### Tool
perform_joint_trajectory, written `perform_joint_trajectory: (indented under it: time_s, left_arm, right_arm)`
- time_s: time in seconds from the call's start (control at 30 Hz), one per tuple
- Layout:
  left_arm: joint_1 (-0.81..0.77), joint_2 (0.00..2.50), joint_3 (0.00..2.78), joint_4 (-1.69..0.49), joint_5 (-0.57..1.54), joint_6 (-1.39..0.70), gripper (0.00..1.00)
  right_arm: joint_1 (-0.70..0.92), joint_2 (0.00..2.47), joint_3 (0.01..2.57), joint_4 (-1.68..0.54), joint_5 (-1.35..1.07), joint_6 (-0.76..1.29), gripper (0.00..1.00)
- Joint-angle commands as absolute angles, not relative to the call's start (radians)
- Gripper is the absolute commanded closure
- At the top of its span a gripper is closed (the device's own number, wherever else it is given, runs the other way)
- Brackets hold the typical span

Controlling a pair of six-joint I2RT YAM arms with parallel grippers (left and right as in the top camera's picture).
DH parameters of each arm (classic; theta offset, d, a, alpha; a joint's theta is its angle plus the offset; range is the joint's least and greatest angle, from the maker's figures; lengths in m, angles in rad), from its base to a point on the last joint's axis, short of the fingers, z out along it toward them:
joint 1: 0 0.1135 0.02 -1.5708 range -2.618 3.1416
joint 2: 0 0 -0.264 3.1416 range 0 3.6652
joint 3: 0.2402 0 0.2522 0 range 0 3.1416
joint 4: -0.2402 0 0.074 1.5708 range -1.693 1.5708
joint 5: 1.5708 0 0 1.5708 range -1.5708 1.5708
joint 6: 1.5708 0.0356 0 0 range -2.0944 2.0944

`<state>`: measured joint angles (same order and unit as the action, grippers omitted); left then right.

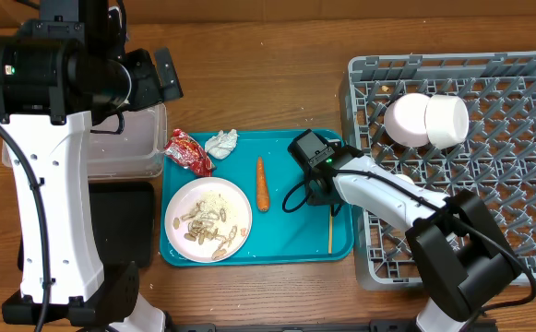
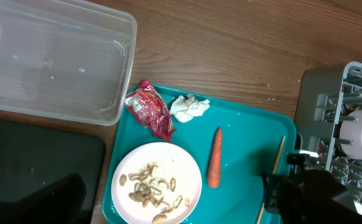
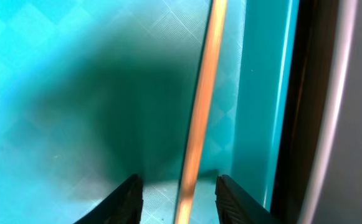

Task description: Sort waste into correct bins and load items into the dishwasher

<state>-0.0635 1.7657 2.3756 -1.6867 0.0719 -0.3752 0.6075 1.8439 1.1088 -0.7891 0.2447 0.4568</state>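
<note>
Chopstick [image 3: 200, 106] is lying flat between the right end effector's [image 3: 179, 186] half-parted jaws, risking slipping out as they close.

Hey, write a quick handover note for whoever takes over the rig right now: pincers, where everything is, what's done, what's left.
Left pincer: open, empty, above the clear tub.
Right pincer: open, low over the teal tray, one finger on either side of the chopstick, not gripping it.
Done: two white dishes lie in the grey rack.
Left: plate with food scraps, tissue, carrot and chopstick on the tray; red wrapper on its edge. The tub looks empty; nothing shows on the black tray.
</note>
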Motion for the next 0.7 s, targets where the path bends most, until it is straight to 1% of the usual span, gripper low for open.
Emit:
perform_joint_trajectory:
  time_s: [0.0,0.03,0.07,0.17,0.27,0.3,0.4,0.53,0.67]
  left_arm:
    - [-0.059,1.762,2.385,-1.687,0.075,-0.382,0.0]
    - [-0.059,1.762,2.385,-1.687,0.076,-0.382,0.0]
    - [-0.059,1.762,2.385,-1.687,0.075,-0.382,0.0]
    - [-0.059,1.762,2.385,-1.687,0.075,-0.382,0.0]
    - [-0.059,1.762,2.385,-1.687,0.075,-0.382,0.0]
    - [-0.059,1.762,2.385,-1.687,0.076,-0.382,0.0]
    - [-0.059,1.762,2.385,-1.687,0.075,-0.382,0.0]
    - [-0.059,1.762,2.385,-1.687,0.075,-0.382,0.0]
    - [-0.059,1.762,2.385,-1.687,0.075,-0.382,0.0]
  right_arm:
    - [0.605,1.856,1.1,-0.79,0.187,0.38,0.6]
    - [0.605,1.856,1.1,-0.791,0.172,0.358,0.6]
    - [0.605,1.856,1.1,-0.79,0.152,0.334,0.63]
    - [0.605,1.86,1.099,-0.79,0.117,0.281,0.77]
    - [0.607,1.859,1.1,-0.791,0.11,0.28,0.81]
    - [0.607,1.859,1.1,-0.795,0.11,0.28,0.87]
    - [0.607,1.859,1.11,-0.823,0.111,0.281,0.96]
    - [0.608,1.847,1.183,-0.918,0.113,0.292,0.96]
    - [0.614,1.798,1.316,-1.024,0.114,0.311,0.96]
